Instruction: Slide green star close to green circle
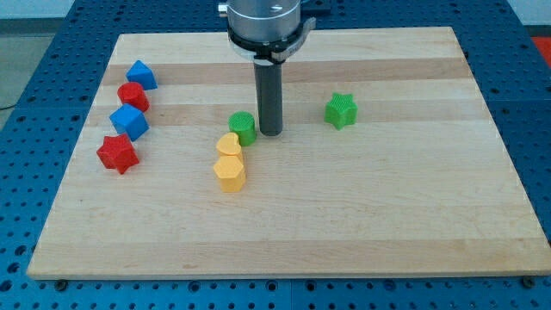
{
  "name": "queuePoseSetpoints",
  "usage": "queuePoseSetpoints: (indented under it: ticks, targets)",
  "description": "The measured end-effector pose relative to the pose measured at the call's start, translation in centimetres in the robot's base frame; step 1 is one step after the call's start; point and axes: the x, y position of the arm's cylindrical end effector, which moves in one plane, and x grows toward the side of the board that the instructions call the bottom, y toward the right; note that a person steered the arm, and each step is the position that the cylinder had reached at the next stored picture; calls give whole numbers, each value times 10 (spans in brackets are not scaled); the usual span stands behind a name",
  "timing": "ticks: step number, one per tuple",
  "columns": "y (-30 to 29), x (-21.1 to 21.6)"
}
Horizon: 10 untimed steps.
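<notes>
The green star (341,110) lies on the wooden board right of centre. The green circle (243,127) lies near the board's middle, touching the top of a yellow block. My tip (270,133) rests on the board just right of the green circle, close to it, and well left of the green star. The rod rises straight up from there to the arm's head at the view's top.
Two yellow blocks lie just below the green circle: a small one (228,145) and a heart-like one (230,172). At the view's left stand a blue block (140,75), a red circle (133,96), a blue block (129,121) and a red star (117,153).
</notes>
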Motion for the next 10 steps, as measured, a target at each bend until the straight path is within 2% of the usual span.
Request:
queuePoseSetpoints:
  ticks: [3, 4, 5, 6, 7, 10]
  targets:
    - [-15, -9]
    - [9, -9]
    - [78, 19]
    - [178, 25]
    - [229, 9]
    - [130, -27]
